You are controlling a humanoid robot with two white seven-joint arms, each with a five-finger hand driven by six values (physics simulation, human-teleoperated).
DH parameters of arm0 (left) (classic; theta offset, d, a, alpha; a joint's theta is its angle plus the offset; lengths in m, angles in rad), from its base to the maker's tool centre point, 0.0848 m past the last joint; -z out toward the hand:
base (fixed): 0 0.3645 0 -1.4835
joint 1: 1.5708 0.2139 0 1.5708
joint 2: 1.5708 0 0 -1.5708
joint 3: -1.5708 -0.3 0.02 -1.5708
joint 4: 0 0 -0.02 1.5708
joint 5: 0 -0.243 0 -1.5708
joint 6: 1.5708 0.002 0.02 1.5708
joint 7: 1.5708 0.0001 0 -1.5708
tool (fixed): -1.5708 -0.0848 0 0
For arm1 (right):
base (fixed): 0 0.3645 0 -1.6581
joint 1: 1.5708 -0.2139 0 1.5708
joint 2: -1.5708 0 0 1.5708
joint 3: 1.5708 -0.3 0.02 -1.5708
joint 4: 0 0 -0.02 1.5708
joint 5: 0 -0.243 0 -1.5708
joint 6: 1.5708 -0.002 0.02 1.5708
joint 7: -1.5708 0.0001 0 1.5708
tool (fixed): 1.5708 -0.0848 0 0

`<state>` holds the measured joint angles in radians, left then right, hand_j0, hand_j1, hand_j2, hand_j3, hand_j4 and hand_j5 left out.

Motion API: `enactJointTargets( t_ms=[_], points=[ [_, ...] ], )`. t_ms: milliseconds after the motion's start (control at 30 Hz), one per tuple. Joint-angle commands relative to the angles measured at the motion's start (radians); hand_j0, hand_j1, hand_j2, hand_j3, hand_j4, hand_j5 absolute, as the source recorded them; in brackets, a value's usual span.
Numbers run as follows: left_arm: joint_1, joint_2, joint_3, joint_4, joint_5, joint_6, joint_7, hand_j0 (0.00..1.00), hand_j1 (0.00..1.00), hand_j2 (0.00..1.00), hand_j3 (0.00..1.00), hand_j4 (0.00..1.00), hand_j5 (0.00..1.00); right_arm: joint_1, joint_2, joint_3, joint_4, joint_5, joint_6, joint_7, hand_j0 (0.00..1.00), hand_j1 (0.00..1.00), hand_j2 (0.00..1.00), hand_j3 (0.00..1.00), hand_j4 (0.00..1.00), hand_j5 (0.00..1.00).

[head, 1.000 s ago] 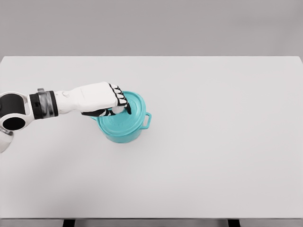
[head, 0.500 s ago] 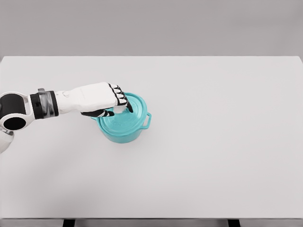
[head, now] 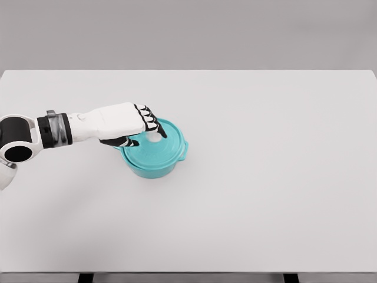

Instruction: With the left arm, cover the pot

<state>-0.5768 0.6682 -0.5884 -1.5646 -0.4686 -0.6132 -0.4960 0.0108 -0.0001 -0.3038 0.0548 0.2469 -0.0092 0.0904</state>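
One hand is at work — the left hand (head: 131, 125), reaching in from the left edge over the white table (head: 265, 194). Its fingers (head: 154, 125) hang over the pale knob (head: 154, 137) at the centre of the teal lid (head: 160, 146); they look loosened around it rather than pinching it, and the thumb shows below the palm, clear of the knob. Lid rests on the teal pot (head: 152, 168), left of table centre, and appears level, its rim matching the pot's all round, one side handle (head: 184, 148) showing on the right. Judged stage: placement done, release in hand. To finish cleanly, spread the fingers fully before lifting, then rise straight up — a sideways pull could drag the knob and shift the lid off its seat. Right arm is not visible.
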Motion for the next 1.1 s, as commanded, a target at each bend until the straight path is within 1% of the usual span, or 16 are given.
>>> enactJointTargets(
  t_ms=[0,167,333,400,433,500,567,600,667,700,733,767,833,1067],
  points=[
    [0.000,0.001,0.001,0.000,0.005,0.002,0.000,0.79,0.79,0.79,0.79,0.79,0.79,0.002,0.000,0.000,0.000,0.000,0.000,0.000,1.00,1.00,1.00,1.00,1.00,1.00],
    [-0.002,0.008,0.013,-0.008,0.010,0.002,0.002,0.84,0.84,0.84,0.84,0.84,0.84,0.002,0.000,0.000,0.000,0.000,0.000,0.000,1.00,1.00,1.00,1.00,1.00,1.00],
    [-0.015,0.014,0.016,-0.012,0.024,0.002,0.005,0.87,0.87,0.87,0.87,0.87,0.87,0.002,0.000,0.000,0.000,0.000,0.000,0.000,1.00,1.00,1.00,1.00,1.00,1.00],
    [-0.012,0.016,0.064,-0.014,0.024,0.002,0.005,0.93,0.93,0.93,0.93,0.93,0.93,0.000,0.000,0.000,0.000,0.000,0.000,0.000,1.00,1.00,1.00,1.00,1.00,1.00],
    [-0.009,0.022,0.094,-0.014,0.024,0.002,0.005,1.00,1.00,1.00,1.00,1.00,1.00,0.002,0.000,0.000,-0.001,0.000,0.000,0.000,1.00,1.00,1.00,1.00,1.00,1.00],
    [0.000,0.070,0.144,-0.015,0.025,0.002,0.005,1.00,1.00,1.00,1.00,1.00,1.00,0.002,0.000,0.000,-0.001,0.000,0.000,0.000,1.00,1.00,1.00,1.00,1.00,1.00],
    [0.011,0.079,0.197,-0.003,0.038,0.002,0.005,1.00,1.00,1.00,1.00,1.00,1.00,0.002,0.000,0.000,0.000,0.000,0.000,0.000,1.00,1.00,1.00,1.00,1.00,1.00],
    [0.043,0.094,0.243,0.000,0.044,0.002,0.005,1.00,1.00,1.00,1.00,1.00,1.00,0.002,0.000,0.000,0.000,0.000,0.000,0.000,1.00,1.00,1.00,1.00,1.00,1.00],
    [0.087,0.110,0.302,0.005,0.042,0.002,0.005,1.00,1.00,1.00,1.00,1.00,1.00,0.002,0.000,0.000,0.000,0.000,0.000,0.000,1.00,1.00,1.00,1.00,1.00,1.00],
    [0.107,0.111,0.340,0.035,0.044,0.002,0.005,1.00,1.00,1.00,1.00,1.00,1.00,0.000,0.000,0.000,0.000,0.000,0.000,0.000,1.00,1.00,1.00,1.00,1.00,1.00],
    [0.113,0.114,0.357,0.054,0.044,0.002,0.005,1.00,1.00,1.00,1.00,1.00,1.00,0.002,0.000,0.000,0.000,0.000,0.000,0.000,1.00,1.00,1.00,1.00,1.00,1.00],
    [0.117,0.128,0.386,0.100,0.044,0.002,0.002,1.00,1.00,1.00,1.00,1.00,1.00,0.000,0.000,0.000,0.000,0.000,0.000,0.000,1.00,1.00,1.00,1.00,1.00,1.00],
    [0.118,0.143,0.391,0.173,0.044,0.002,-0.001,1.00,1.00,1.00,1.00,1.00,1.00,0.002,0.000,0.000,-0.001,0.000,0.000,0.000,1.00,1.00,1.00,1.00,1.00,1.00],
    [0.126,0.143,0.391,0.175,0.042,0.002,-0.001,1.00,1.00,1.00,1.00,1.00,1.00,0.002,0.000,0.000,0.000,0.000,0.000,0.000,1.00,1.00,1.00,1.00,1.00,1.00]
  ],
)
